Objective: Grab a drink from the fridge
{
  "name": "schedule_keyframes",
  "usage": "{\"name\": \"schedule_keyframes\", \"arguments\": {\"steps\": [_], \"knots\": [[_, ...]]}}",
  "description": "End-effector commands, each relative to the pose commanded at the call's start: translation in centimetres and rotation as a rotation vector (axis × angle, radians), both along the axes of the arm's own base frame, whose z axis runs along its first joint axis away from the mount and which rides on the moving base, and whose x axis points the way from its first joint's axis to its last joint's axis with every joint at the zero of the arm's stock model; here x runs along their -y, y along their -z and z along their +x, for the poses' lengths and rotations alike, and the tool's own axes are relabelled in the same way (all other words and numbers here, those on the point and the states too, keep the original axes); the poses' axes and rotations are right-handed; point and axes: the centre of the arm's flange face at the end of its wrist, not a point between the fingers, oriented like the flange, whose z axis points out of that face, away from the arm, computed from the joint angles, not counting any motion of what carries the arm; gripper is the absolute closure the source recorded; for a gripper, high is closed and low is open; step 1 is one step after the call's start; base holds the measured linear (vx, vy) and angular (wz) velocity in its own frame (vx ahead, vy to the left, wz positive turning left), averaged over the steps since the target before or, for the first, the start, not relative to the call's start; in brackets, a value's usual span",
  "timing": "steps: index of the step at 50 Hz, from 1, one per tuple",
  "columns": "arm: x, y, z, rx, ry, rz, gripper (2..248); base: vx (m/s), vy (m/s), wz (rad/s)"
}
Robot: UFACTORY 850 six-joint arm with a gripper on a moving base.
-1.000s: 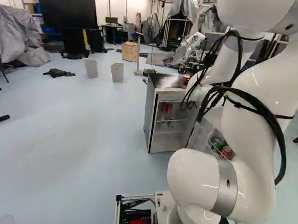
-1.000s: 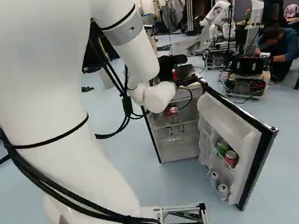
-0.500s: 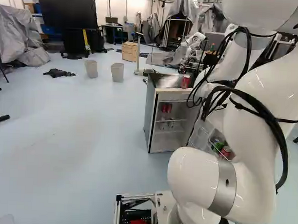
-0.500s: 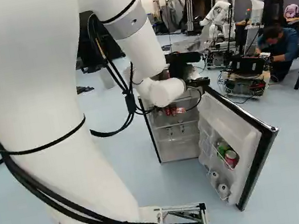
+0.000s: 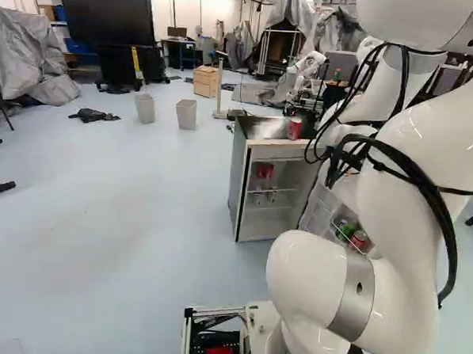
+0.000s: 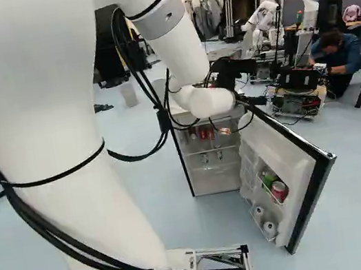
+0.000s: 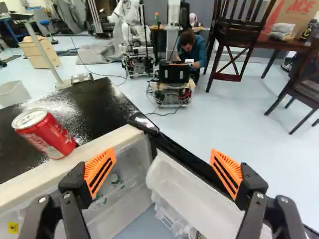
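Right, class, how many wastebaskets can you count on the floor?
2. In the left base view, the left wastebasket stands near a crumpled black heap; the right wastebasket stands nearer the fridge. The arm may hide others.

Can (image 7: 47,134) on fridge (image 7: 97,102), drinks (image 6: 279,191) in fridge door (image 6: 283,153)

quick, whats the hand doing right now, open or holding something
The hand: open, orange pads wide apart, holding nothing; the red can stands on the fridge top, outside its grip.
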Motion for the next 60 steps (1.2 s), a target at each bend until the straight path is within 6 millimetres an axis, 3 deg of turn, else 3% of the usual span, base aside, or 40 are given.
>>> {"name": "schedule_keyframes", "arguments": {"steps": [60], "knots": [[8.5,-3.3,-1.6,-0.097,0.296,0.316,3,0.000,0.000,0.000]]}}
